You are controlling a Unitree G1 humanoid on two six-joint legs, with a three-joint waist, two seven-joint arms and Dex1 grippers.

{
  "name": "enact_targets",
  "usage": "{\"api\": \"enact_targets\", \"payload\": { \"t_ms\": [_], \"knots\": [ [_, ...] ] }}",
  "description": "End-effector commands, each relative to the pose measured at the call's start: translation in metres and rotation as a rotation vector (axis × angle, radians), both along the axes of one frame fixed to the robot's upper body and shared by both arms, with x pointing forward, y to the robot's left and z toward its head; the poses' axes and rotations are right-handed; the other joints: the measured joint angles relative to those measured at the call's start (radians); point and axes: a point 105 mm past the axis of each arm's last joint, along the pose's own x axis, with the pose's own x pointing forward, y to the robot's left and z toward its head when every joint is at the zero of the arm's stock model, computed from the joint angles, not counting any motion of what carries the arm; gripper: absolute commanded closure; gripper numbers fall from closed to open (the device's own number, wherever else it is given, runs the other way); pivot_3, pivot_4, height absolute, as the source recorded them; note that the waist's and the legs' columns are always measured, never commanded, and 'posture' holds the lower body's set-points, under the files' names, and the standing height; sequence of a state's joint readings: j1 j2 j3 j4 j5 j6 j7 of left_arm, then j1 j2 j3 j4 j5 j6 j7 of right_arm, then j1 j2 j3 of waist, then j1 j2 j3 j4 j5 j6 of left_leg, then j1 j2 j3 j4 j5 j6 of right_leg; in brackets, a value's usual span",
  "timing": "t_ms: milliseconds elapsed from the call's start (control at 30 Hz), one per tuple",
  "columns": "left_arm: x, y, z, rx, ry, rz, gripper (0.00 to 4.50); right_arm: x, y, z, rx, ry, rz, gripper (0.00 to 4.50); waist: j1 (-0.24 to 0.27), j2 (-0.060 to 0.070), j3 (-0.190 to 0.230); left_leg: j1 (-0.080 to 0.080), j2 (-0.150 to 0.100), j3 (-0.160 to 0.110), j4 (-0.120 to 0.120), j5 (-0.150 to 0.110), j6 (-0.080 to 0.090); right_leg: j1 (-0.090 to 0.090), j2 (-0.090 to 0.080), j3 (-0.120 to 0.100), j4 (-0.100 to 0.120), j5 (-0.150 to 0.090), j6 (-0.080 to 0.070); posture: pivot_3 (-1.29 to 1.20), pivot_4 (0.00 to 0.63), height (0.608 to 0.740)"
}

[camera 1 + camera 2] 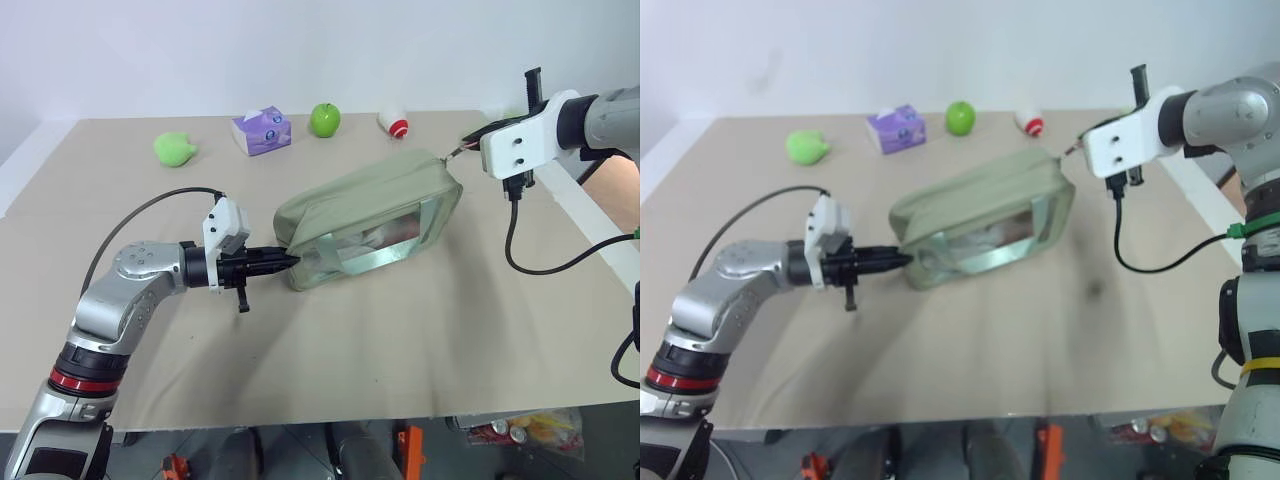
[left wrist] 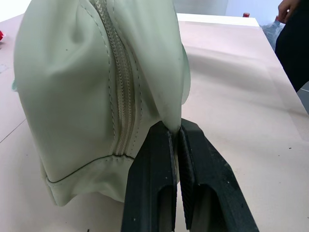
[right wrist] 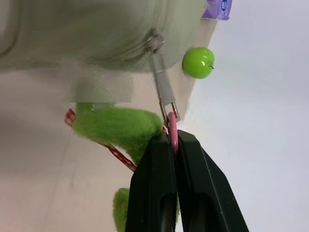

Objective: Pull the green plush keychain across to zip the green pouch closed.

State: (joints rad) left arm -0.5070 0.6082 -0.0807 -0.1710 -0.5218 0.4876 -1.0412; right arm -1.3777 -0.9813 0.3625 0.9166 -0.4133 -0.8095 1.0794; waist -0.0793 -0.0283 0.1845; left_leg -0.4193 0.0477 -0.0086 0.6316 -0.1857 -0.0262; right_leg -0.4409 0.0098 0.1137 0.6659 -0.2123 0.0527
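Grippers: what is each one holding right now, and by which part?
Left gripper pinches a fabric fold at the pouch end. Right gripper clamps the keychain by its pink ring at the zipper pull.

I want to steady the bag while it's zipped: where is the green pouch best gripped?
Pinch the fabric tab at the end of the green pouch, coming level along the zipper line, as the left gripper does. That thin flap fits between shut fingers and opposes the right gripper's pull on the green plush keychain.

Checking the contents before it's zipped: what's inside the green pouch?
Through the green pouch's clear window, only vague pale and pinkish shapes show; what they are cannot be told. Fabric hides the rest.
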Motion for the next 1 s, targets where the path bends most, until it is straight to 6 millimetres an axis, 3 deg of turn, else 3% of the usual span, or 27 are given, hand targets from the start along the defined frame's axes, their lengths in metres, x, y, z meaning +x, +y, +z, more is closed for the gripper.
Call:
{"api": "enact_targets", "payload": {
  "t_ms": [33, 233, 500, 633, 867, 1000],
  "knots": [
    [-0.001, 0.001, -0.003, 0.014, 0.009, -0.01, 4.5, -0.023, -0.021, -0.006, 0.018, 0.137, -0.048, 4.43, 0.001, 0.0, 0.0, 0.0, 0.0, 0.0, 0.0, 0.0, 0.0, 0.0, 0.0, 0.0, 0.0, 0.0, 0.0, 0.0, 0.15, 0.74],
    [0.0, 0.001, -0.004, 0.014, 0.015, -0.008, 4.5, -0.038, -0.027, -0.061, 0.059, 0.288, -0.068, 4.43, 0.0, 0.0, 0.0, 0.002, -0.001, 0.0, 0.001, 0.0, 0.0, 0.003, -0.001, 0.0, 0.0, -0.002, 0.001, 0.0, 0.15, 0.74],
    [-0.001, 0.007, -0.004, 0.025, 0.02, 0.004, 4.5, -0.054, -0.028, -0.145, 0.159, 0.433, -0.127, 4.43, -0.014, -0.001, 0.0, 0.02, 0.0, 0.001, -0.001, 0.0, 0.001, 0.016, 0.001, 0.002, 0.001, -0.001, 0.001, 0.0, 0.15, 0.74],
    [-0.001, 0.009, -0.004, 0.027, 0.025, 0.007, 4.5, -0.048, -0.027, -0.16, 0.189, 0.402, -0.152, 4.43, -0.025, -0.002, 0.0, 0.023, 0.0, 0.001, 0.002, 0.0, 0.001, 0.019, 0.001, 0.003, 0.001, -0.001, 0.001, 0.0, 0.15, 0.74],
    [-0.002, 0.012, -0.003, 0.024, 0.03, 0.016, 4.5, -0.025, -0.008, -0.159, 0.24, 0.285, -0.117, 4.43, -0.03, -0.003, 0.0, 0.025, -0.002, 0.002, 0.003, 0.0, 0.0, 0.019, 0.002, 0.007, 0.001, -0.001, 0.002, 0.0, 0.15, 0.74],
    [-0.001, 0.014, 0.002, -0.031, 0.041, 0.038, 4.5, -0.026, 0.003, -0.174, 0.201, 0.275, -0.063, 4.43, -0.032, -0.003, 0.0, 0.025, -0.001, 0.002, 0.0, 0.0, 0.0, 0.019, 0.002, 0.007, 0.001, 0.0, 0.002, 0.0, 0.15, 0.74]
  ]
}}
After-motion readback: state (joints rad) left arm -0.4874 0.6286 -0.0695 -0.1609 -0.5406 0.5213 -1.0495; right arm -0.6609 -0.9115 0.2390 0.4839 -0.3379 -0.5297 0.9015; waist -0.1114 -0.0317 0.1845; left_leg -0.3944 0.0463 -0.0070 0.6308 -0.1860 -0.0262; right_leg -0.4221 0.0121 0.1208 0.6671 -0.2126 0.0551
